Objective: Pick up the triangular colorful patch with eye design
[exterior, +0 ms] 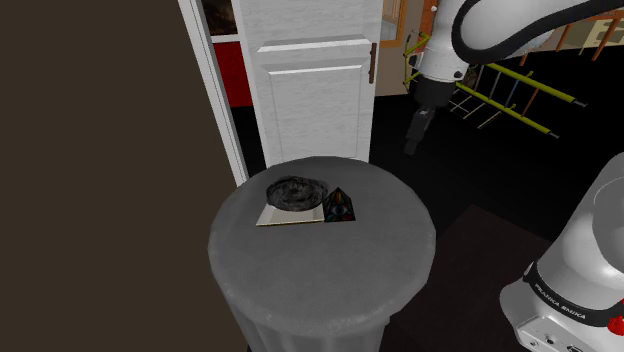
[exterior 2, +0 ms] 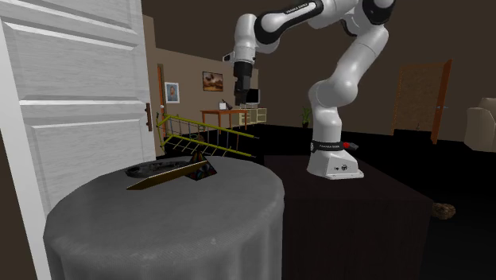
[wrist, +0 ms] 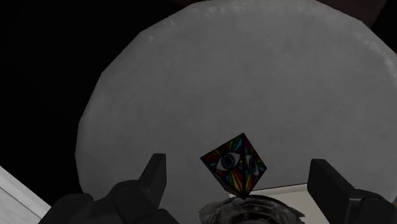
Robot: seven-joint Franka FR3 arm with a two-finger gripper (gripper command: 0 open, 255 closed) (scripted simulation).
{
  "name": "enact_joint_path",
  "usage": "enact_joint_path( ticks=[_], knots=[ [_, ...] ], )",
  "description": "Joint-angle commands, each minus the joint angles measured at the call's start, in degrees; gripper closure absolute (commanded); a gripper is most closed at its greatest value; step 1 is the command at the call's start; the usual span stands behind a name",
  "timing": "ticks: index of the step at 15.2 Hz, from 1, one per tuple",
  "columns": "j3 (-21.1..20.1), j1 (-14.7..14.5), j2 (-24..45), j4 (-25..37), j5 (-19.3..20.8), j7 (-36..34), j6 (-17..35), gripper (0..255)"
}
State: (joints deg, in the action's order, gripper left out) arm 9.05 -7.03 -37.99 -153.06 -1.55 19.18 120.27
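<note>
So: gripper hovering wide open, eye patch sitting right beside the dish

Okay, the gripper (exterior: 412,148) is hanging high above and a little to one side of the dark dish (exterior: 296,192), over the round grey table (exterior: 320,270) that the dish is sitting on. Its fingers (wrist: 154,175) are standing wide apart and aren't pinching anything.

The colourful eye patch (exterior: 341,207) is sitting just beside the dish, on the shoulder view's right of it, which is the side the arm is coming in from. Whether it's actually touching the dish, I can't tell. The dish is resting on a pale flat sheet (exterior: 283,216), and the patch is sitting at that sheet's edge.

Looking along the gripper, the patch is landing almost dead centre between the two fingers but far below them, with the dish right next to it. So I'm reading the aim as roughly lined up, with a long drop toward the dish's near side being what's left.

From up there the patch is showing as a diamond with its edges slanting to the finger line, and no clear long axis. From the shoulder view it's looking like a triangle pointing up, so it may be propped rather than lying flat. I'm guessing the wrist is going to need a turn, and that a finger clipping the dish is the main risk.
</note>
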Motion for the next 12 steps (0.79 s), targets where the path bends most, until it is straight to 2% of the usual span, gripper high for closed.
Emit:
enact_joint_path(
  ticks=[1, 4, 7, 10, 12],
  knots=[
    [1.7, -1.9, 2.7, -2.0, -1.4, 4.0, 7.1, 0],
    [5.1, -5.7, 8.2, -3.5, -4.9, 11.0, 16.9, 0],
    [9.4, -11.4, 14.6, -3.5, -10.9, 20.0, 26.0, 0],
    [15.6, -20.2, 21.7, -2.0, -21.4, 32.5, 33.5, 0],
    [20.7, -27.6, 26.7, 0.3, -32.2, 43.9, 36.8, 0]
  ],
)
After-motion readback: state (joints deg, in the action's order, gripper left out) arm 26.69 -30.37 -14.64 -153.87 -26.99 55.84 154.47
